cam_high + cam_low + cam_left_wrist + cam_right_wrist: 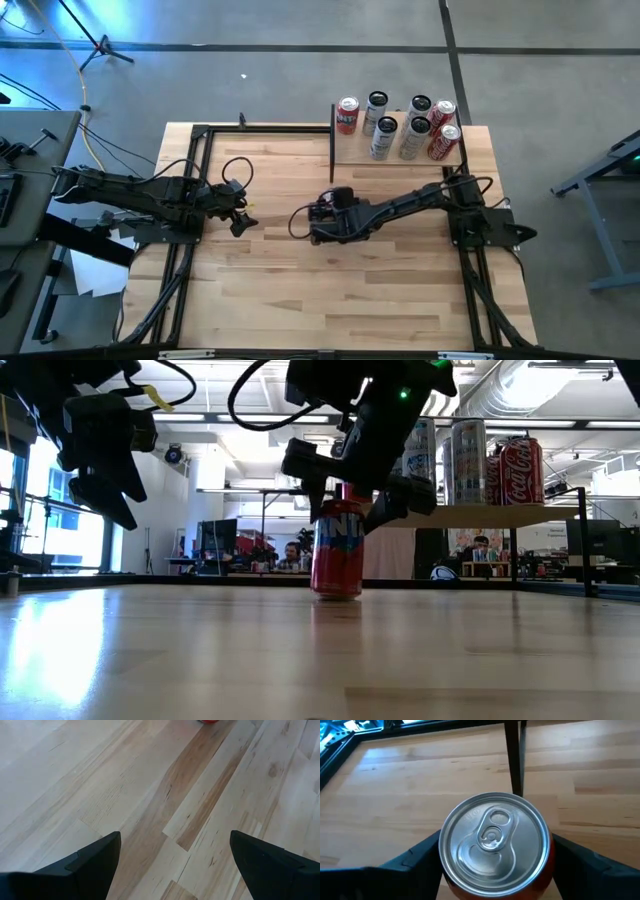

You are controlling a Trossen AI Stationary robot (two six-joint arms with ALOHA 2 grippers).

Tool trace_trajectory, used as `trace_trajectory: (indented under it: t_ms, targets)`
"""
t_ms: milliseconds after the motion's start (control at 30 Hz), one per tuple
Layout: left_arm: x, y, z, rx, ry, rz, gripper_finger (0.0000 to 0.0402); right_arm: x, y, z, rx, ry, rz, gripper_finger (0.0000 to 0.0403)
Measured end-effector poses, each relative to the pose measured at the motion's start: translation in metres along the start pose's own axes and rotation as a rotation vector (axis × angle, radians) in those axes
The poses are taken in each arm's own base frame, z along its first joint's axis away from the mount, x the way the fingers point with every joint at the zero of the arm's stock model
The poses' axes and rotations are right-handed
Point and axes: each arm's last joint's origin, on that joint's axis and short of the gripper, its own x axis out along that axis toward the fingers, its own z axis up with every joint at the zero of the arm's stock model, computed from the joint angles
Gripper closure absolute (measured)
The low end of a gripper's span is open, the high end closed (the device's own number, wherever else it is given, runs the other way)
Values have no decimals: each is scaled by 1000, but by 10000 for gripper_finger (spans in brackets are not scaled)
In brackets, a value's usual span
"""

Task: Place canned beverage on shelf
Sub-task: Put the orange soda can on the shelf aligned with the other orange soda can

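From above, the right end effector [322,222] hides the red can [337,555] at frame centre; its fingers flank it, contact unclear. Left end effector [240,222] gapes empty. Shelf [350,150] upper right.

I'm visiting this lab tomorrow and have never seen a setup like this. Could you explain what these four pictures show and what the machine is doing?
This is a robot with two dark arms at a wooden table, each ending in a two-finger gripper. One picture looks straight down from above, one looks level across the tabletop, and the other two come from cameras on each arm's wrist.

At the table's far edge stands a small shelf that already carries seven cans, some red, some silver. One more red can stands upright on the table. The right gripper has its fingers on either side of that can, whose silver top fills the right wrist picture; the can still rests on the table, and whether the fingers already squeeze it is not clear. The left gripper hovers open over bare wood, holding nothing.
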Motion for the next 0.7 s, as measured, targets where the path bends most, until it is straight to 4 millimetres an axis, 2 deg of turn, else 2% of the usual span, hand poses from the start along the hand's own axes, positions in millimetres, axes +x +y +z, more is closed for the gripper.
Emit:
trace_trajectory:
  t_ms: [133,333,600,700]
  targets:
    - [0,0,0,0,0,0,51,-14,4,-1,-10,-52,29,117]
    - [0,0,0,0,0,0,51,-51,14,18,-53,-176,30,117]
    - [0,0,0,0,0,0,51,-101,24,79,-158,-277,-26,117]
    - [0,0,0,0,0,0,51,-109,22,105,-180,-296,-64,117]
